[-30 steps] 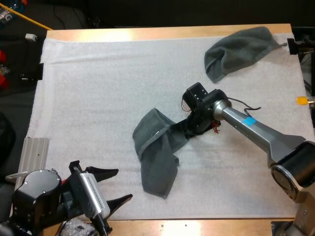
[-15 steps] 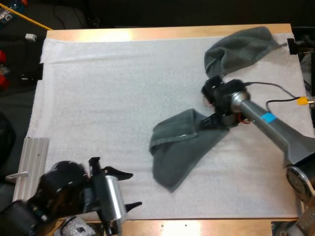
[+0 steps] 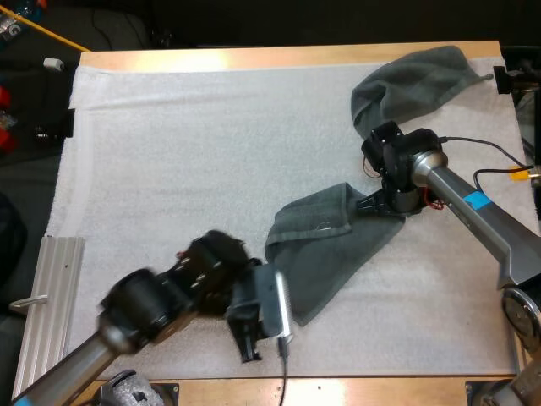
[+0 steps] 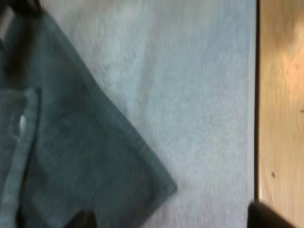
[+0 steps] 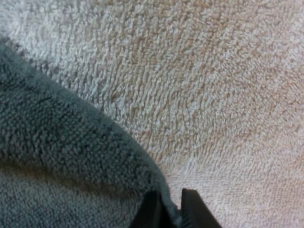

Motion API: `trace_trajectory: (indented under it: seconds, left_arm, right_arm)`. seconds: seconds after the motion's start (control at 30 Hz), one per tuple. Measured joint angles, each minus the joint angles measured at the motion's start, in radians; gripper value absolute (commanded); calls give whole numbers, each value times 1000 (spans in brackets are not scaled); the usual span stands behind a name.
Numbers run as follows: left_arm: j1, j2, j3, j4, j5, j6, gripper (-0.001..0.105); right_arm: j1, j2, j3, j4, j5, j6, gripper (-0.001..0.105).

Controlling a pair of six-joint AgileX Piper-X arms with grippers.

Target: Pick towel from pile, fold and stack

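My right end effector (image 3: 373, 205) is closed on a corner of a dark grey-green towel (image 3: 325, 245). In the right wrist view its two black fingers (image 5: 151, 211) sit very close together, with the towel's folded edge pinched between them, low over the white mat (image 3: 169, 169). From that grip the towel spreads away toward my left arm and lies flat on the mat. One strip is doubled over along the side farthest from me, and a pointed corner lies nearest the front of the tabletop (image 3: 254, 57).

My left end effector (image 4: 173, 219) is open, its fingers well apart. One fingertip is over the towel near that pointed corner, and the other is out over the white mat, short of its front edge. It touches nothing that I can see. In the high view it sits just beside the towel's near corner.

Beyond my right end effector, at the far right of the mat, a crumpled towel (image 3: 414, 85) lies in a loose heap, apart from the held one.
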Motion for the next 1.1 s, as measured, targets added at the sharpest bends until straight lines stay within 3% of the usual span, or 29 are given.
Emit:
trace_trajectory:
  seconds: [0.27,0.47,0.63,1.0,1.1]
  left_arm:
    - [-5,194,0,-32,0,18,60]
    - [-85,297,0,-119,-4,19,60]
    - [-135,397,0,-153,-58,19,60]
    - [-140,585,0,-185,-67,-21,60]
    - [-140,615,0,-195,-109,-33,60]
  right_arm:
    - [0,0,0,0,0,-3,0]
    - [0,0,0,0,0,-14,0]
    - [0,0,0,0,0,-17,0]
    - [0,0,0,0,0,-18,0]
    - [0,0,0,0,0,-18,0]
